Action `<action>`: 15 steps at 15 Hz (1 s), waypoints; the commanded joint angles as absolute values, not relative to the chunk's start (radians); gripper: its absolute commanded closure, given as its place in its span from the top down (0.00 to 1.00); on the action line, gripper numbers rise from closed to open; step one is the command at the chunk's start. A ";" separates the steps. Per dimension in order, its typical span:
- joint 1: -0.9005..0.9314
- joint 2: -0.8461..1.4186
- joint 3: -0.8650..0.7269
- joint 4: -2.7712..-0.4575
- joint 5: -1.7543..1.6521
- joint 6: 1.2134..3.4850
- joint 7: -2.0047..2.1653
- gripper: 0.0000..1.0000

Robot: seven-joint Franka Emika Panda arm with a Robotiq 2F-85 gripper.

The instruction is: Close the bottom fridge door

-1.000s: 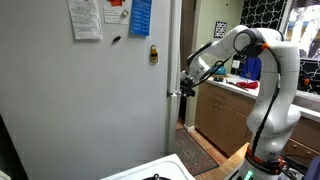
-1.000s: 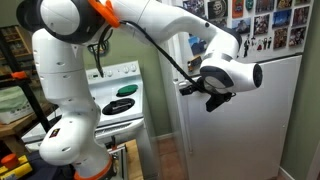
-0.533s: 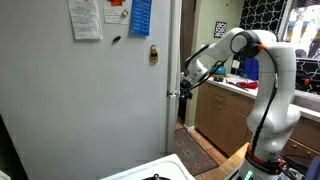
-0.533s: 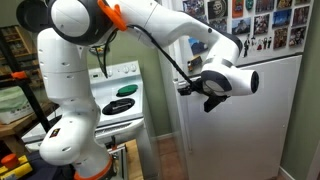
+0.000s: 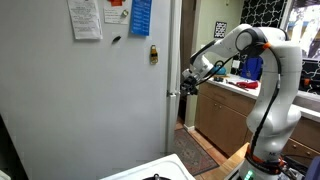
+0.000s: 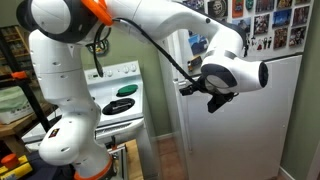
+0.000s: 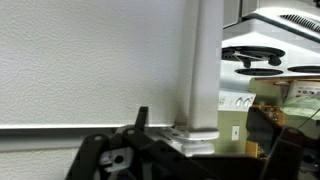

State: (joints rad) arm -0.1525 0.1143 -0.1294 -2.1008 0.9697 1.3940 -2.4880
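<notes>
Fingers: the gripper (image 5: 178,90) is held level, its dark fingers pointed at the fridge. They are parted fully, and nothing is gripped.

Task's thing: the bottom fridge door (image 5: 173,125) is seen edge-on in an exterior view as a narrow white upright slab. It lies directly ahead of the fingertips and runs downward from them. The tips are placed against its upper end, or just short of it; actual touch cannot be made out.

Beyond the fingers: the broad pale-grey fridge side wall (image 5: 90,100) is met just past the door slab. Papers (image 5: 85,18) are fixed high on it, well above the fingers' level.

Behind the fingers: the white arm (image 5: 262,70) is bent in an arch back from the wrist. Wooden cabinets (image 5: 225,125) under a worktop are seen below and behind it.

Above the fingers: photos (image 6: 255,25) are spread over the upper fridge front.

To the side of the fingers: a white stove (image 6: 120,95) is set beside the fridge, well apart from the tips.

Wrist view: the frame is largely filled by a textured white surface (image 7: 90,60). It is bounded by a smooth white upright strip (image 7: 207,70), with the stove's burners seen past that strip. The dark gripper body is spread along the lower edge.
</notes>
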 commanded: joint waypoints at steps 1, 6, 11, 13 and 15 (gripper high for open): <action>-0.177 -0.027 -0.170 -2.183 0.906 1.416 -2.386 1.00; -0.207 -0.189 -0.201 -2.231 0.853 1.442 -2.086 1.00; -0.225 -0.313 -0.195 -2.235 0.704 1.514 -1.865 1.00; -0.224 -0.348 -0.192 -2.235 0.630 1.537 -1.784 1.00; -0.216 -0.373 -0.195 -2.231 0.565 1.536 -1.725 1.00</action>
